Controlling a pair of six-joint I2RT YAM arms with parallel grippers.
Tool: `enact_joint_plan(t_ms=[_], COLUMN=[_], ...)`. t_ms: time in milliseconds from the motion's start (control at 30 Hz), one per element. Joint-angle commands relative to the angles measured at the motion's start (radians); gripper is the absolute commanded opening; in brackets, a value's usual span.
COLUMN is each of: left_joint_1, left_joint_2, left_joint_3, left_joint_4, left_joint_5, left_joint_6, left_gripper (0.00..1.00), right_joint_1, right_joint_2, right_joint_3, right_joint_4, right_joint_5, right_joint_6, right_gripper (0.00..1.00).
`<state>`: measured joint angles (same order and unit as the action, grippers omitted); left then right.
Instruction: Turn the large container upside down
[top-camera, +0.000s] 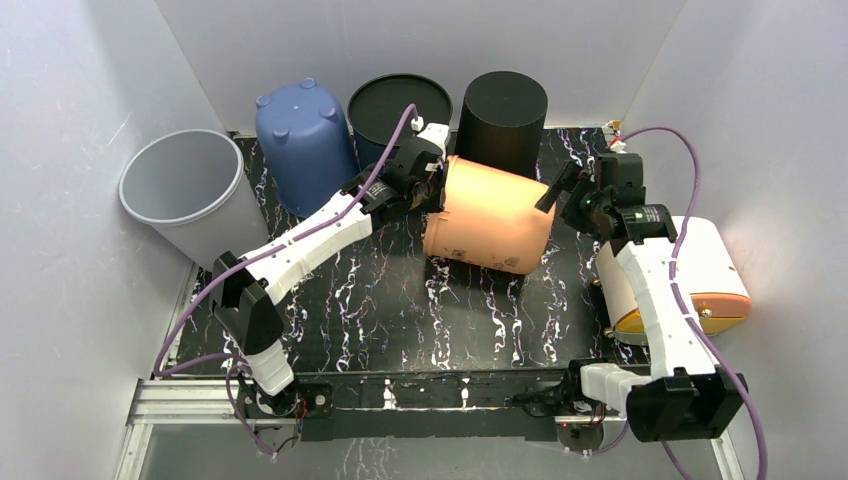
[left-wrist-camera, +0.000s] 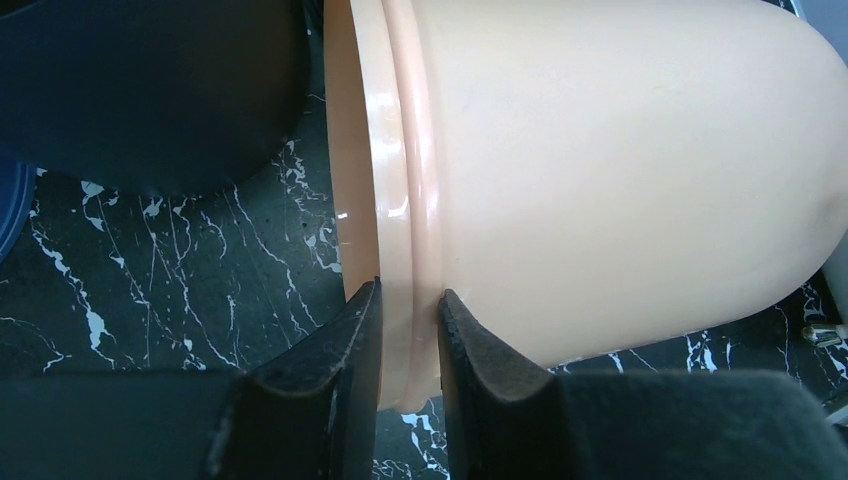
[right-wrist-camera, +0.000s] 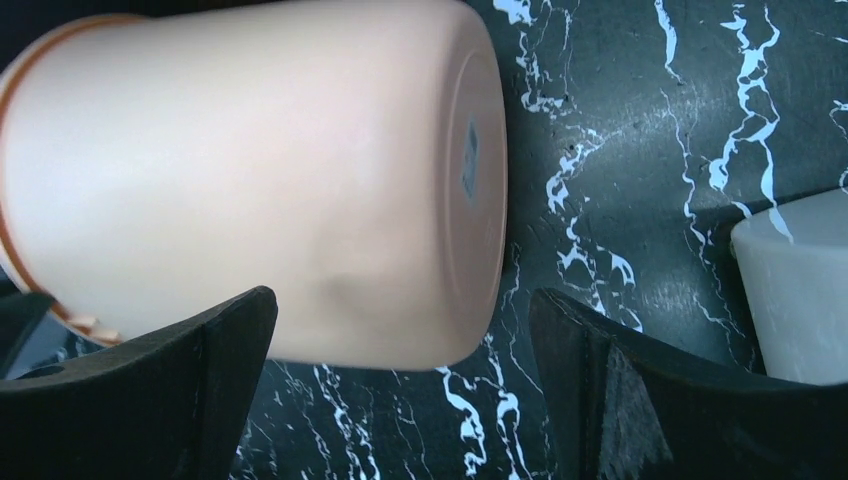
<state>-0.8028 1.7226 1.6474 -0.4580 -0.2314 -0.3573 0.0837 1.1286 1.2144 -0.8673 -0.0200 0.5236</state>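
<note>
The large container is a peach bucket (top-camera: 490, 215) lying on its side mid-table, rim to the left and base to the right. My left gripper (top-camera: 432, 185) is shut on its rim. In the left wrist view the rim (left-wrist-camera: 395, 180) sits pinched between the two fingers, at the gripper (left-wrist-camera: 410, 300). My right gripper (top-camera: 560, 190) is open at the bucket's base end. In the right wrist view the bucket (right-wrist-camera: 260, 170) fills the upper left; the gripper (right-wrist-camera: 400, 300) straddles its base edge, and I see no finger touching it.
A grey bin (top-camera: 185, 185) stands at the left. A blue upturned bucket (top-camera: 305, 140), an open black bin (top-camera: 395, 105) and an upturned black bin (top-camera: 500, 115) line the back wall. A white container with an orange lid (top-camera: 700, 275) lies at the right, beside my right arm.
</note>
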Motion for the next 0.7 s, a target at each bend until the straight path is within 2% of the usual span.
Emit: enact_joint_plan(t_ms=[0,200,400,667], left_joint_1=[0.007,0.014,0.018,0.020], left_joint_2=[-0.038,-0.053,-0.064,-0.070], left_joint_3=[-0.026,-0.038,-0.064,-0.085], left_joint_4=[0.000,-0.007,-0.006,0.001], left_joint_5=[0.028,0.043,0.070,0.111], left_joint_6=[-0.005,-0.009,-0.015,-0.022], left_gripper=[0.11,0.10,0.09,0.06], right_joint_1=[-0.119,-0.175,-0.183,-0.182], right_joint_2=[0.032,0.070,0.056,0.004], right_joint_3=[-0.025,-0.078,-0.168,-0.210], right_joint_4=[0.158,0.246,0.388,0.446], right_joint_5=[-0.200,-0.278,-0.466,-0.636], right_joint_6=[-0.019,-0.018,0.021,0.072], right_gripper=[0.98,0.98,0.98,0.98])
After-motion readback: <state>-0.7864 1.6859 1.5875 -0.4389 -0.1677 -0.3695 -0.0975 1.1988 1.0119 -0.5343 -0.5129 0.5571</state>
